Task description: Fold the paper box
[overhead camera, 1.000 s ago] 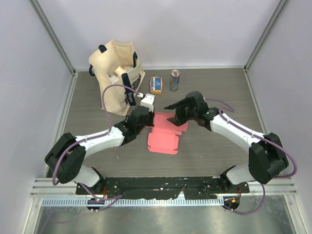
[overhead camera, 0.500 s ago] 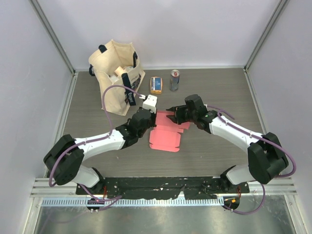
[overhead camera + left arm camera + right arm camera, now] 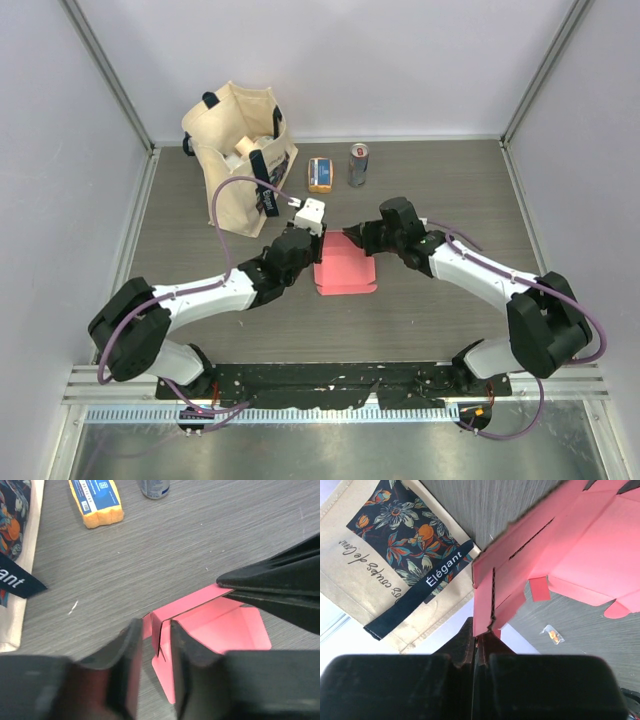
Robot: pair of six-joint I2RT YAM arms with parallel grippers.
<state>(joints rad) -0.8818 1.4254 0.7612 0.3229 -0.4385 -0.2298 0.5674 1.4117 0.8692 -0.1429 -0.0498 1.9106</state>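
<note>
Right tool point(image 3: 481, 637) clenched on a raised edge of the paper box point(image 3: 345, 265). Left tool point(image 3: 155, 628) released, straddling an upright flap point(image 3: 164, 614).

The paper box point(image 3: 345, 265) lies mid-desk point(image 3: 450, 190), with the left end effector point(image 3: 154, 630) at its left edge and the right end effector point(image 3: 479, 634) at its back edge. Behind it lies a packet point(image 3: 319, 174), with a can point(image 3: 358, 165) just to the right. A tote bag point(image 3: 235, 150) sits back left.
</note>
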